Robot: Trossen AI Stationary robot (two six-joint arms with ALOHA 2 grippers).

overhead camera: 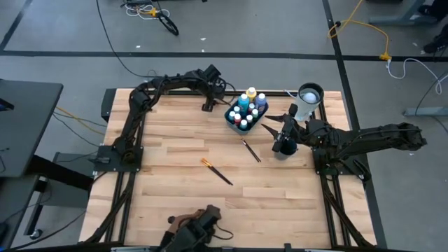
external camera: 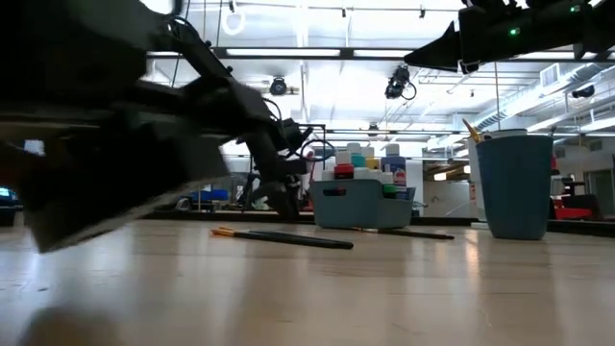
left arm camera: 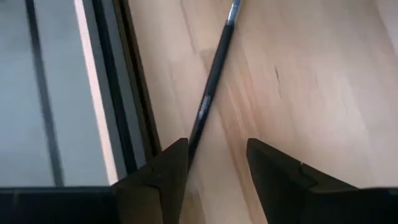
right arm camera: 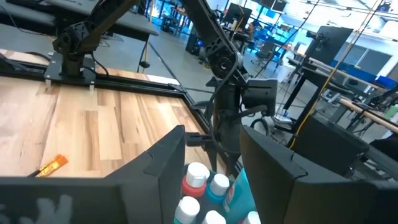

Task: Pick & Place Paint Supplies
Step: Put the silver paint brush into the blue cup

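Note:
A blue bin [overhead camera: 246, 113] near the table's far edge holds several small paint bottles [right arm camera: 196, 177], standing upright. Two brushes lie flat mid-table, a dark one [overhead camera: 250, 150] and one with an orange tip [overhead camera: 217, 171]. My left gripper [left arm camera: 214, 180] is open and points steeply down at the far edge, left of the bin. A third dark brush [left arm camera: 211, 87] lies on the wood, and its near end runs in beside one finger. My right gripper [right arm camera: 211, 180] hangs open and level to the right of the bin, above the table, with nothing between its fingers. My left gripper stands open over the near end of the dark brush [left arm camera: 194, 134], which lies flat on the table. That end passes close along the inner side of one finger [left arm camera: 168, 180]. I cannot tell whether that finger touches it.
A tall cup [overhead camera: 308, 98] stands at the far right, behind my right gripper. The table's dark frame rail [left arm camera: 124, 93] runs close beside my left gripper. Bare wood lies toward the near edge and the left side.

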